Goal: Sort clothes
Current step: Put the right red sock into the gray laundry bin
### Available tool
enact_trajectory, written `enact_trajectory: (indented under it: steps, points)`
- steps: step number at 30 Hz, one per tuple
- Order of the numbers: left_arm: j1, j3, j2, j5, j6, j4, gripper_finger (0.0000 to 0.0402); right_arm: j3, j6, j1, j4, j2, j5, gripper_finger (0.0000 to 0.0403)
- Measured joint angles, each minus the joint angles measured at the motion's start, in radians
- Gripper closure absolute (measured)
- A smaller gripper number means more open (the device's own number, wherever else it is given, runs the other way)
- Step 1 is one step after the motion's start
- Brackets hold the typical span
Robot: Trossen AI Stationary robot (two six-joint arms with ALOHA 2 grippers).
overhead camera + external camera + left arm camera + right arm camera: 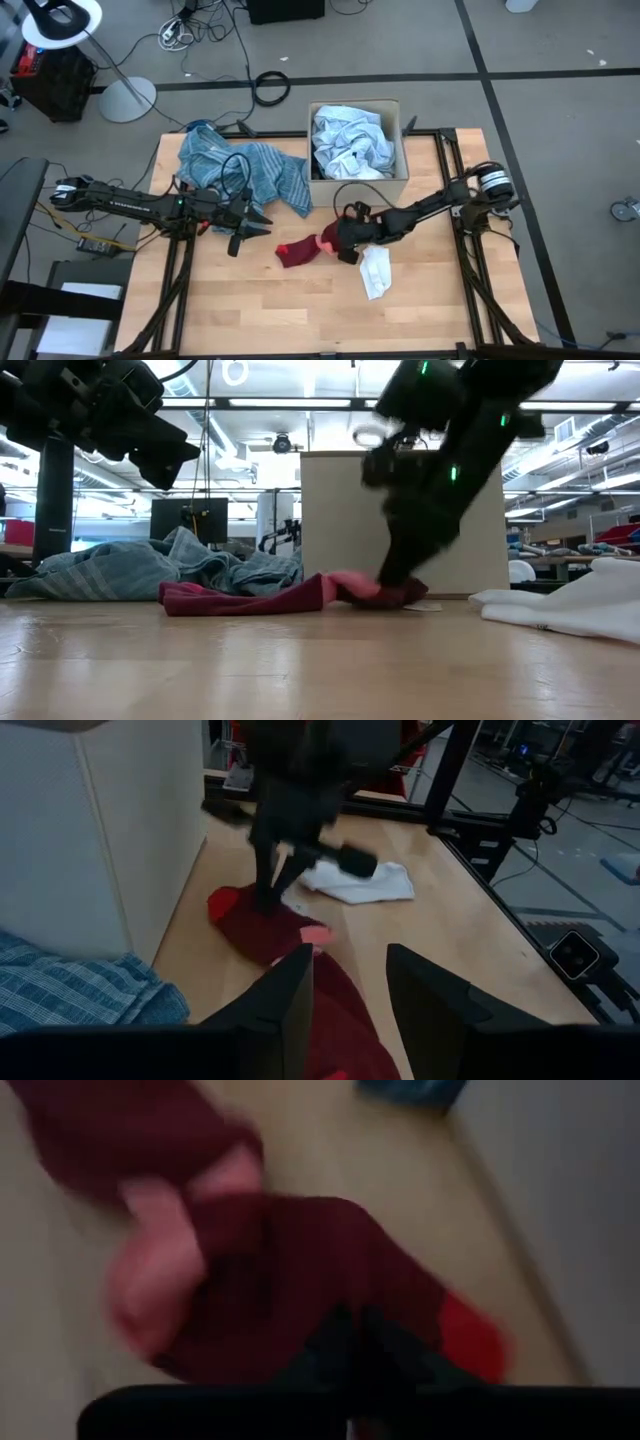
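High view: right gripper (345, 240) pinched on dark red soft cloth (300, 250) mid-table; left gripper (255, 228) partly open beside blue striped cloth (255, 170).

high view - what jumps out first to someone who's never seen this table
The red cloth lies mid-table with the right gripper down on its end near the cardboard box, fingers closed together in the fabric. The box at the far edge is stuffed with pale garments, and a blue striped cloth sprawls to its left. The left gripper hangs open beside the red cloth.

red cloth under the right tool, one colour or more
Dark red cloth with a pink patch; clearest in the low view.
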State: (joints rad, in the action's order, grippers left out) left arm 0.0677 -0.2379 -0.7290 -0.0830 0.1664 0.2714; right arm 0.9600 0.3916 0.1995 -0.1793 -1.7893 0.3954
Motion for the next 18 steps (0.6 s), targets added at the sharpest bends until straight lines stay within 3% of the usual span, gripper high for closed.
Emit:
enact_trajectory:
  steps: [9,18]
  points:
    - [0.000,0.000,0.000,0.002,-0.001,0.002,0.0266,0.002,-0.045,0.009,-0.088,0.294,0.108,0.0395]
    - [0.000,0.000,0.000,0.002,0.005,-0.011,0.0266,0.061,-0.251,0.012,-0.086,0.549,0.263,0.0398]
